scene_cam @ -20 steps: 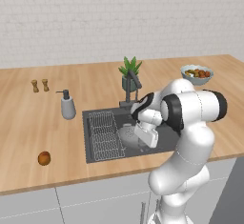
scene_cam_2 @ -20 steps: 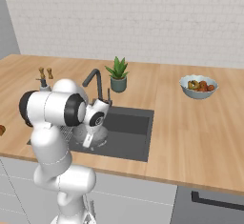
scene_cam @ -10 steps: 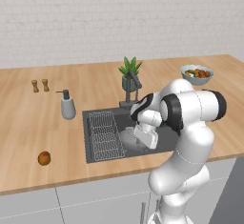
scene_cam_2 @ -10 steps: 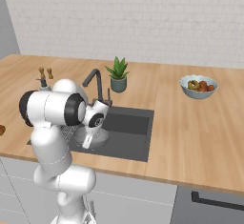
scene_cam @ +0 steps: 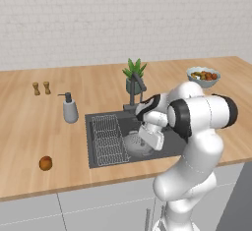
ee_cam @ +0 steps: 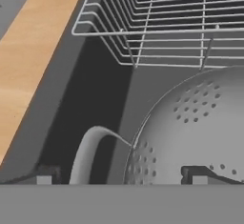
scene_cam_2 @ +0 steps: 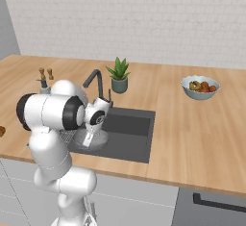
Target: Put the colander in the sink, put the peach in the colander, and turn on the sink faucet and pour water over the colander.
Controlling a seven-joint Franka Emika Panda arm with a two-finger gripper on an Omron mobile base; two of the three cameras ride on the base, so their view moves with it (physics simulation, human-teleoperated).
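The light-grey, hole-dotted colander (ee_cam: 200,127) lies in the dark sink (ee_cam: 95,99), next to the wire rack (ee_cam: 157,27). My gripper (ee_cam: 121,179) hangs just above the colander's rim and loop handle (ee_cam: 88,154). It is open, with one dark fingertip on each side and neither touching the metal. From the left base view my hand (scene_cam: 151,136) reaches down over the colander (scene_cam: 135,144) below the faucet (scene_cam: 138,88). The peach (scene_cam: 46,163) sits on the counter, well left of the sink (scene_cam: 106,158). The colander (scene_cam_2: 98,144) also lies under my hand in the right base view.
A grey soap dispenser (scene_cam: 70,109) and two small shakers (scene_cam: 41,88) stand left of the sink. A potted plant (scene_cam: 134,75) is behind the faucet. The pale fruit bowl (scene_cam: 203,76) sits at the back right. The wooden counter (ee_cam: 28,61) borders the basin.
My jaws have spread wide and let go of the colander's rim. The colander now rests in the sink. The arm has hardly moved.
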